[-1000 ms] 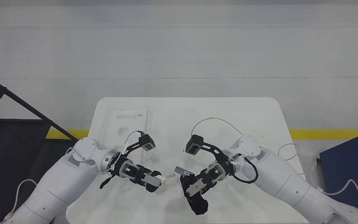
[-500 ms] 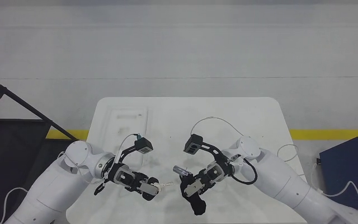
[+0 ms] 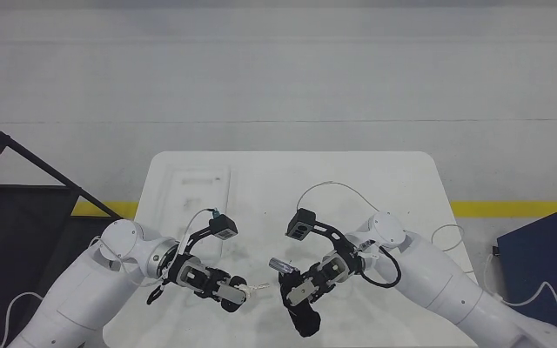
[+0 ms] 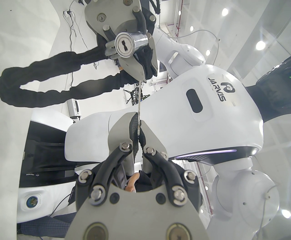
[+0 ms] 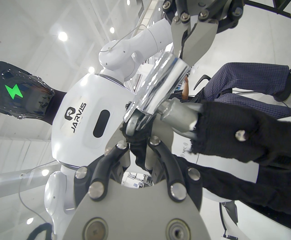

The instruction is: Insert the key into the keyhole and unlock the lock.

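Over the near edge of the desk (image 3: 348, 174), the left fingers (image 3: 235, 293) are clenching the key (image 3: 255, 284), uninserted, just beside the lock (image 4: 124, 44) that the right fingers (image 3: 294, 291) are grasping.

I work in a big test hall, some kind of robotics lab. Under my left hand (image 3: 237, 293) is a plain white table (image 3: 348, 174). Beyond the table, far from this hand, a wide grey floor (image 3: 278, 70) carries a yellow line (image 3: 505, 209). High above is a white ceiling (image 5: 34, 18) with round lamps (image 5: 62, 36).
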